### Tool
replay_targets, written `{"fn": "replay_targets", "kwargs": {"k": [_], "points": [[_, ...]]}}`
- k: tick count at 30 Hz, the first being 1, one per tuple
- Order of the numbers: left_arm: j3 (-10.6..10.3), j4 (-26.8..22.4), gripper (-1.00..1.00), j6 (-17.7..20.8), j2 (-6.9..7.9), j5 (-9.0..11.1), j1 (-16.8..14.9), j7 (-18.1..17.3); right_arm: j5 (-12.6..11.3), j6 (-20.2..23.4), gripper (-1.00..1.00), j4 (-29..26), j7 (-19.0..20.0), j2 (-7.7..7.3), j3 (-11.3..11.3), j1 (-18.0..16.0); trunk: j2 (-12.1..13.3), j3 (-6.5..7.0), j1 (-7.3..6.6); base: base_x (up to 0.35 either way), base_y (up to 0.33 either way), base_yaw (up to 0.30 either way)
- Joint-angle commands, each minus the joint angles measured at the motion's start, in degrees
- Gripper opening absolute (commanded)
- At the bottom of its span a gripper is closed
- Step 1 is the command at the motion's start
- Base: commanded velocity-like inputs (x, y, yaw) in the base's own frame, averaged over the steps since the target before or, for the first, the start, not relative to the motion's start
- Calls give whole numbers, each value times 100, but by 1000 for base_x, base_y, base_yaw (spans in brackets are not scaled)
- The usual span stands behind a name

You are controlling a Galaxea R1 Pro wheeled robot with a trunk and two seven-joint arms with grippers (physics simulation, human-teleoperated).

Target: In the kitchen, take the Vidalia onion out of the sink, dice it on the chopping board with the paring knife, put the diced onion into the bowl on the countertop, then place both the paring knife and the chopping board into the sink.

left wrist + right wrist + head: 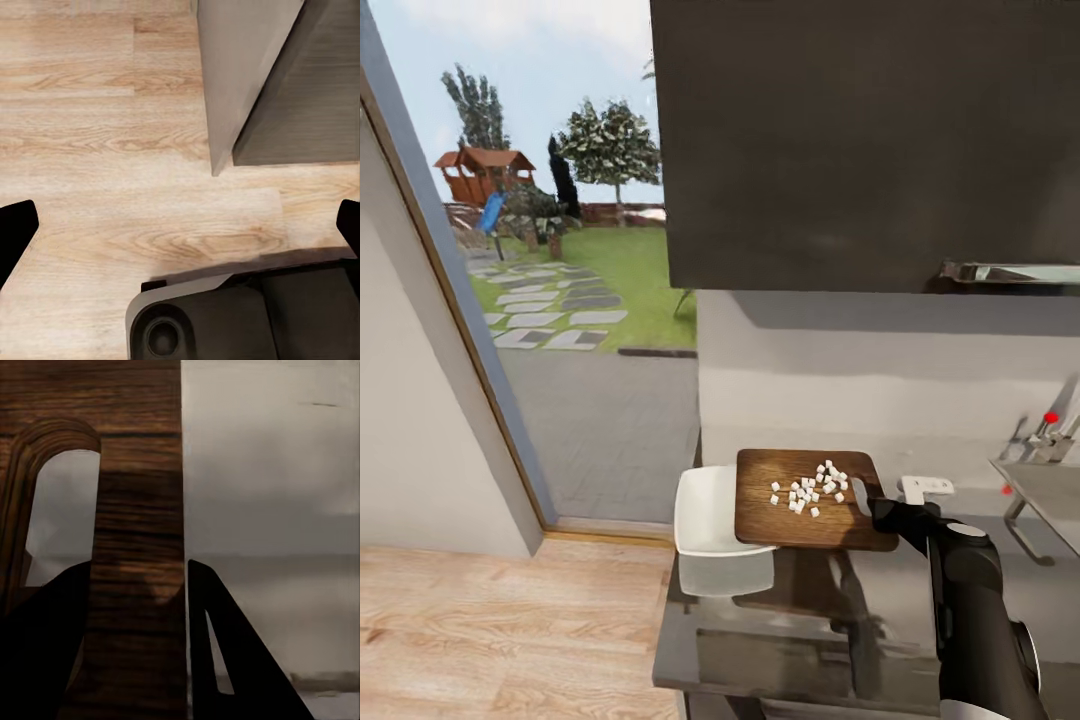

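Wood chopping board [800, 500] w/ diced onion [810, 488] overlaps bowl [705, 515] on countertop [760, 640], sink [1050, 490] to right. L wrist: left gripper [180, 225] spread over floor [112, 112]. R wrist: right gripper [139, 645] pinching board edge by slot.

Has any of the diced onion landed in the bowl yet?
No. In the head view the white onion pieces all sit on the chopping board, and the visible part of the bowl is bare.
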Motion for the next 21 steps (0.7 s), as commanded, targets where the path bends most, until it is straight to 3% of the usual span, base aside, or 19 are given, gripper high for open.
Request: {"fn": "replay_targets", "kwargs": {"k": [1,21], "points": [[-41,-7,100,-8,9,60,-1,8,57,12,-100,-8,58,6,-11,-7,-12,-4,5,26,43,0],[-41,-7,100,-8,9,61,-1,8,90,50,-100,-13,59,-9,85,-7,-12,9,5,1,2,0]]}}
